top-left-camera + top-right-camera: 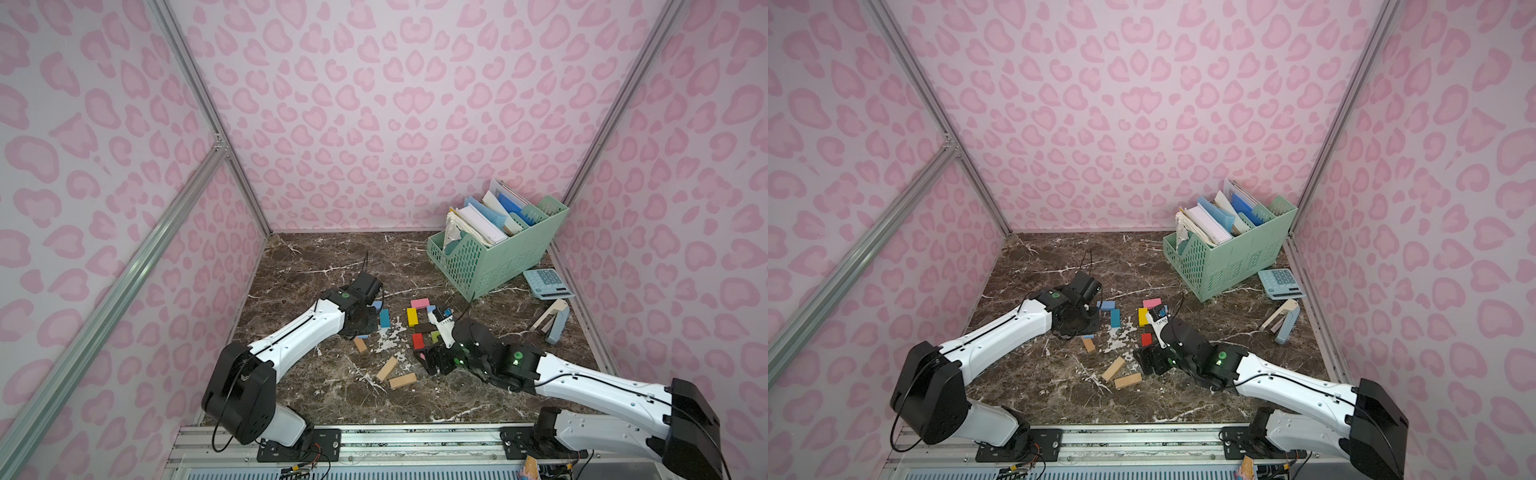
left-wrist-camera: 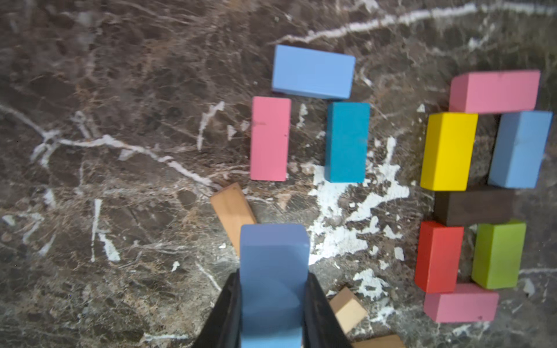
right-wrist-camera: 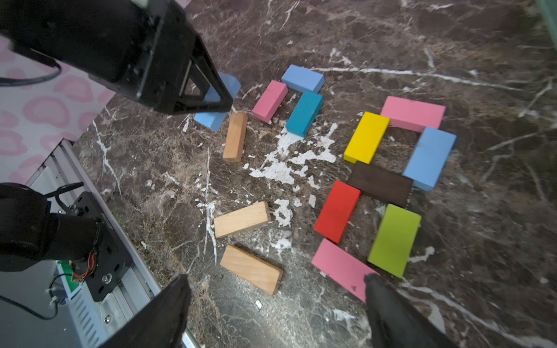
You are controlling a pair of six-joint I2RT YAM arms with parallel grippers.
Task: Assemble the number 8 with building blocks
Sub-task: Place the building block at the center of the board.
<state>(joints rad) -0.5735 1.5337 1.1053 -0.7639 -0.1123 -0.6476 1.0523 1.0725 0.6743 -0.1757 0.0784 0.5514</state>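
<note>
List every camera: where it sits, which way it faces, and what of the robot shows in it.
Top views: high behind the arm bases, looking down and forward over the table; the left arm and right arm show in both.
Left wrist: on the left arm, looking down past the left gripper, which is shut on a blue block.
Right wrist: on the right arm, looking down across the table; the open right gripper and the left gripper show.
Shared: both wrist views show the eight.

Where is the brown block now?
In the right wrist view the brown block lies flat in the robot's right-hand cluster, between the yellow block, farther out, and the red block, nearer the robot.
</note>
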